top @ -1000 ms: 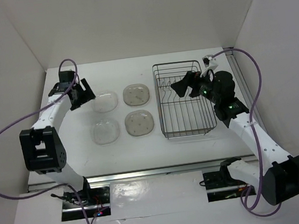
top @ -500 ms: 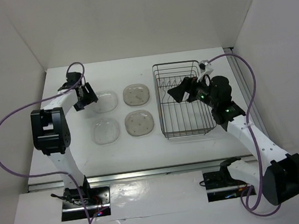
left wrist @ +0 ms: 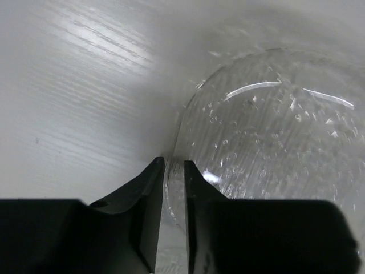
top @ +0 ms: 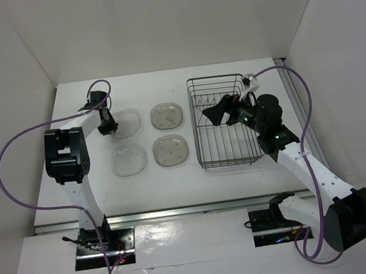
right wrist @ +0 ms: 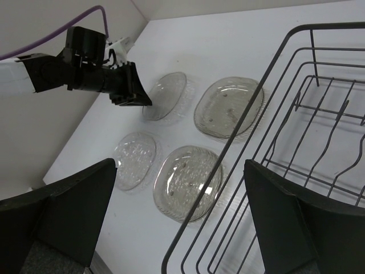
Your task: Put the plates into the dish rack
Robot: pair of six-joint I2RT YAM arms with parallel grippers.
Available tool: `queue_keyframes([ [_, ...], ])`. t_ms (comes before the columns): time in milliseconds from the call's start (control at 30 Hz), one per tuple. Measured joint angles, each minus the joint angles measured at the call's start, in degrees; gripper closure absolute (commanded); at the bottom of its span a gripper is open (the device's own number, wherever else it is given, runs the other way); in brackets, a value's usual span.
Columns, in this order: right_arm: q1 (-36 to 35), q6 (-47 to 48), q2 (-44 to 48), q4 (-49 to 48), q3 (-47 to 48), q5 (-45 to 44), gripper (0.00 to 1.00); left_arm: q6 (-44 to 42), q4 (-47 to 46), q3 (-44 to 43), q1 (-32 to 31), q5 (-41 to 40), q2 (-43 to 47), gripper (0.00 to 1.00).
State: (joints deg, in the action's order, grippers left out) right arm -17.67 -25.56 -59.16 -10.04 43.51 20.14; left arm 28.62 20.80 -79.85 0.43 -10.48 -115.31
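Left gripper (left wrist: pixel 174 188) has narrowed around 1 clear plate's (left wrist: pixel 274 148) rim; 4 plates, 1 rack (top: pixel 226 122).

The white table (top: pixel 240 177) looks smooth and faintly glossy, with fine streaks. The clear rounded-square plastic plates (left wrist: pixel 274 148) are glossy, with pebbled bottoms. The greyish-tan speckled plastic plates (right wrist: pixel 229 107) shine duller. The dark thin-wire metal dish rack (top: pixel 226 122) looks smooth. Matt black plastic forms the left gripper's fingers (left wrist: pixel 148 194).

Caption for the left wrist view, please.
Left gripper closing on the rim of a clear plate lying on the white table.
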Motion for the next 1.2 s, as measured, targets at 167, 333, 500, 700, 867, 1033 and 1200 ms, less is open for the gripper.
queue_keyframes([
  [167,-0.1,-0.1,0.3,-0.2,0.0,-0.3,0.00,0.1,-0.2,-2.6,-0.7,-1.0,-0.1,1.00],
  [333,-0.1,-0.1,0.6,-0.2,0.0,-0.5,0.00,0.3,0.2,-3.1,-0.7,-1.8,-0.3,1.00],
  [500,-0.2,-0.2,-1.5,-1.8,0.0,0.1,0.00,0.3,-0.1,-1.8,-0.6,-3.2,1.7,1.00],
  [700,-1.0,-0.2,-10.4,-3.4,0.6,3.8,0.00,-1.4,0.2,2.1,-0.5,-3.5,13.6,1.00],
  [867,-3.4,1.0,-14.0,-4.0,5.4,8.5,0.02,-4.6,0.0,1.9,-2.1,0.2,27.2,1.00],
  [1033,-10.1,4.7,-18.2,-4.1,16.8,8.5,0.09,-6.4,0.0,0.2,-11.6,3.8,37.4,1.00],
  [1200,-15.6,8.8,-23.5,-3.4,24.9,4.4,0.18,-7.5,1.2,0.2,-20.9,4.4,40.9,1.00],
])
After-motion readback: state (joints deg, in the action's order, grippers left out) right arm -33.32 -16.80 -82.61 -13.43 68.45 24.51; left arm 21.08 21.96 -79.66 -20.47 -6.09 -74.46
